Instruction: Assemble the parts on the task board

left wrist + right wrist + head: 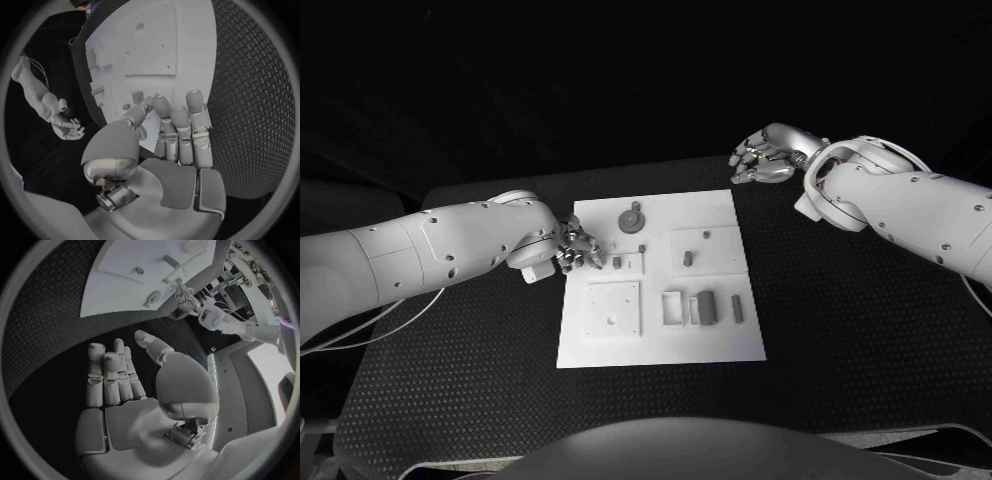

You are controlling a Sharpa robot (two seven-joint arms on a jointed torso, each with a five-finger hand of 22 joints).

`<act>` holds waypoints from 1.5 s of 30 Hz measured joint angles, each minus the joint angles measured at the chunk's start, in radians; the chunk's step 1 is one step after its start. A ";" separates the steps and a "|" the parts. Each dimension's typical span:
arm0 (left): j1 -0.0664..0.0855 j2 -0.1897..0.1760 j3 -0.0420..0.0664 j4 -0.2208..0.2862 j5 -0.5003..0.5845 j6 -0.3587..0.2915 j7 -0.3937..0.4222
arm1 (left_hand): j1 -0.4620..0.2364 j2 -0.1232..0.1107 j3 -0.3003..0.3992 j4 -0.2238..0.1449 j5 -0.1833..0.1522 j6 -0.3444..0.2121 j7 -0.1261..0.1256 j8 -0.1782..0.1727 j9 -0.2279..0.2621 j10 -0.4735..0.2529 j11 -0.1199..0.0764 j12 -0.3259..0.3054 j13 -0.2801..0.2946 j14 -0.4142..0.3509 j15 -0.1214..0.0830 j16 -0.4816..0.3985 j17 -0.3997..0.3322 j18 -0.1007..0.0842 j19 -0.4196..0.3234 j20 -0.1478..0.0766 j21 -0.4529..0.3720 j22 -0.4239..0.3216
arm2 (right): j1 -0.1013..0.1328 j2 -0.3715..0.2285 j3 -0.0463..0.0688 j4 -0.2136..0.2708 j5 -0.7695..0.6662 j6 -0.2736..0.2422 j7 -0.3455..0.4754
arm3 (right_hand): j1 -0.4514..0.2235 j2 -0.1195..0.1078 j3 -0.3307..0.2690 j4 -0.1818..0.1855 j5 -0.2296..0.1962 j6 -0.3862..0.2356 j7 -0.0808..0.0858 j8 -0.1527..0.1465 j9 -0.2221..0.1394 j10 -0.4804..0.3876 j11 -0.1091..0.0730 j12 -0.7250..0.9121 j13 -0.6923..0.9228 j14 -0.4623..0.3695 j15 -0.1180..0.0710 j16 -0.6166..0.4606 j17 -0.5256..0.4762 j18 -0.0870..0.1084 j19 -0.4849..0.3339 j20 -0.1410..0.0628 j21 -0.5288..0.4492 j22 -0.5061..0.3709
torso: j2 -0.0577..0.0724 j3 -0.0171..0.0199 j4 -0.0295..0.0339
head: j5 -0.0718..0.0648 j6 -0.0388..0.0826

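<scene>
Fingers (178, 130) of left hand (577, 246) over task board (718, 340); black table (862, 340).

Room's dim, colour washed to grey. Task board (661, 280) is the brightest thing, evenly lit from overhead, slightly blown out; parts (704, 307) on it cast short soft shadows. Black table (862, 330) swallows light, dotted texture reads clearly. Background is pure black. Wrist views bend hard at the rim, with soft glare on the metal fingers (178, 135).
</scene>
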 measured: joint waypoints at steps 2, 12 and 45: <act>0.000 0.000 0.000 0.000 0.000 0.000 0.000 | 0.000 0.000 0.000 0.000 0.000 0.000 0.000 0.001 0.000 0.000 0.000 0.000 0.000 0.000 0.000 0.000 0.000 0.000 0.000 0.000 0.000 0.000 | 0.000 0.000 0.000 0.000 0.000 0.000 0.000 | 0.000 0.000 0.000 0.000 0.000 0.000 0.000 0.000 0.000 0.000 0.000 0.000 0.001 0.000 0.000 0.000 0.000 0.000 0.000 0.000 0.000 0.000 | 0.000 0.0000 -0.0001 | 0.001 0.000; 0.000 0.007 0.001 -0.007 -0.002 0.003 -0.007 | -0.015 0.015 0.000 0.000 -0.011 0.001 -0.001 0.005 -0.005 0.002 -0.002 0.004 0.003 0.001 -0.001 0.004 0.000 0.000 0.004 0.000 0.001 0.000 | 0.000 0.000 0.000 0.000 0.000 0.000 0.000 | 0.000 0.000 0.000 0.000 0.000 0.000 0.000 0.000 0.000 -0.001 0.002 0.000 0.001 -0.001 0.004 0.000 0.000 0.000 -0.001 0.002 0.000 0.000 | 0.000 0.0006 -0.0004 | 0.001 0.000; -0.002 0.016 0.004 0.005 -0.057 0.006 -0.018 | -0.020 0.020 0.024 0.008 0.068 0.005 -0.001 0.042 -0.012 0.018 -0.018 0.019 0.023 0.010 -0.003 0.030 0.005 0.000 0.011 -0.004 0.047 -0.001 | 0.000 -0.004 0.000 0.001 0.000 0.000 0.000 | 0.000 0.000 0.000 0.000 0.000 -0.002 -0.002 0.000 0.000 -0.002 0.002 0.000 0.000 -0.002 0.002 0.000 0.000 0.000 0.000 -0.001 0.000 0.000 | 0.000 0.0004 -0.0003 | -0.004 0.000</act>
